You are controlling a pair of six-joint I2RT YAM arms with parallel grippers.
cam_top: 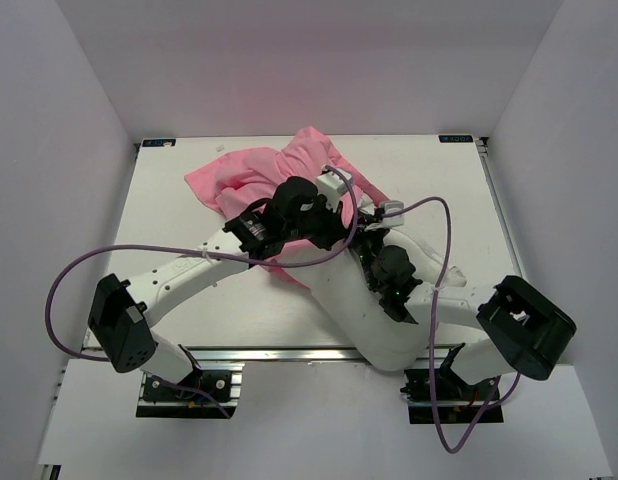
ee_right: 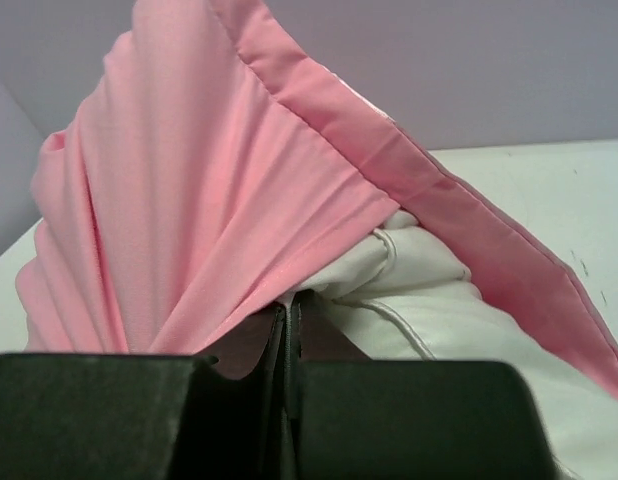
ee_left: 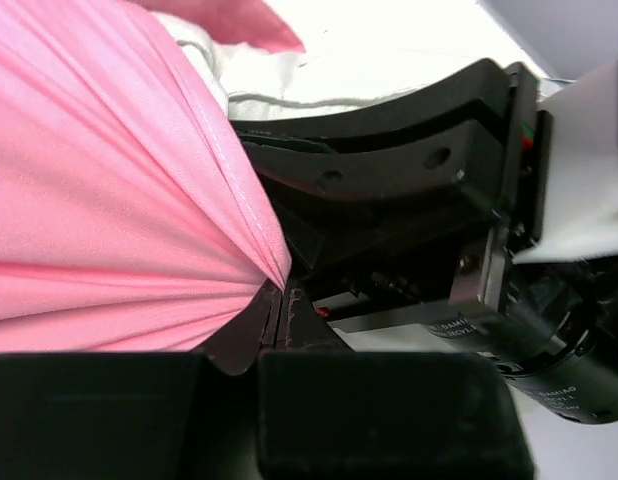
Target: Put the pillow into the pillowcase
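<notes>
The white pillow (cam_top: 364, 310) lies slanted from the table's middle to its near edge. Its far end is under the pink pillowcase (cam_top: 254, 175), which is bunched at the back centre. My left gripper (cam_top: 334, 215) is shut on a pinch of the pink pillowcase (ee_left: 119, 200) over the pillow's far end. My right gripper (cam_top: 374, 240) is shut on the pillowcase (ee_right: 189, 200) where it meets the pillow (ee_right: 439, 300). The two grippers are close together. The pillowcase hem (ee_right: 439, 190) drapes over the pillow.
White walls enclose the table (cam_top: 169, 230) on three sides. Purple cables (cam_top: 79, 270) loop from both arms over the table. In the left wrist view the right arm's black body (ee_left: 409, 160) is very near.
</notes>
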